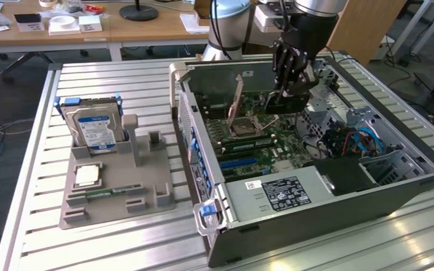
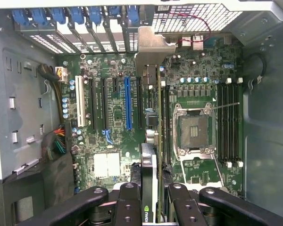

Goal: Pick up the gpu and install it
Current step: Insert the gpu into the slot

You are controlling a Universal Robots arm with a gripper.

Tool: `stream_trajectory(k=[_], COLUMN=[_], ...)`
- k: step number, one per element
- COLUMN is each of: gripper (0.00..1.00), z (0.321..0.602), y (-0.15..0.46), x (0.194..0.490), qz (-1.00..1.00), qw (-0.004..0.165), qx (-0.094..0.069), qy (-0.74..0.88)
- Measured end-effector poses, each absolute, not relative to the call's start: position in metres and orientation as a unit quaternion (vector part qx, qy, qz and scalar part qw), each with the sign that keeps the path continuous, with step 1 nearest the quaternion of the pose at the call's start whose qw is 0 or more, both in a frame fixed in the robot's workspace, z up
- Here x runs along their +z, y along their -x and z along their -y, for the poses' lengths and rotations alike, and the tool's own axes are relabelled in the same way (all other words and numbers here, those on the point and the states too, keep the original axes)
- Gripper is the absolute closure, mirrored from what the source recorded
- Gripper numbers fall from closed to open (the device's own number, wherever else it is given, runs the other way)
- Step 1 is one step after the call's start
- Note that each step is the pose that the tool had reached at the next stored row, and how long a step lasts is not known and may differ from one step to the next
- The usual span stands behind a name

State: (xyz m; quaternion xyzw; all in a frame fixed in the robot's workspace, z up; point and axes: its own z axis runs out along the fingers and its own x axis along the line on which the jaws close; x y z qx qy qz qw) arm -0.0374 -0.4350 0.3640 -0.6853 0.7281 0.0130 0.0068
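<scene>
The gpu [image 2: 159,117] is a thin dark green card seen edge-on, with its silvery bracket [image 2: 150,47] pointing toward the case's rear slot openings. My gripper [image 2: 154,200] is shut on the card's near end, one black finger [image 2: 129,197] on each side. The card hangs over the motherboard [image 2: 113,117], between the blue slot [image 2: 128,103] and the CPU socket [image 2: 193,127]. In the exterior view my gripper [image 1: 287,93] reaches down into the open computer case [image 1: 315,192], with the gpu [image 1: 277,106] held just above the board.
On the exterior view's left, a grey holder tray [image 1: 115,186] carries a silver hard drive [image 1: 92,127], a CPU chip [image 1: 87,175] and a memory stick [image 1: 104,192]. The power supply [image 1: 277,192], drive cage and cables [image 1: 360,141] crowd the case interior.
</scene>
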Motion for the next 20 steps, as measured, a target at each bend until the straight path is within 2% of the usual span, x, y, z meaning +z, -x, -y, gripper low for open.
stream_trajectory(k=[20], gripper=[0.73], z=[0.441], y=[0.0374], x=[0.3637], qz=[-0.728], qw=[0.007], qx=[0.013], qy=[0.685])
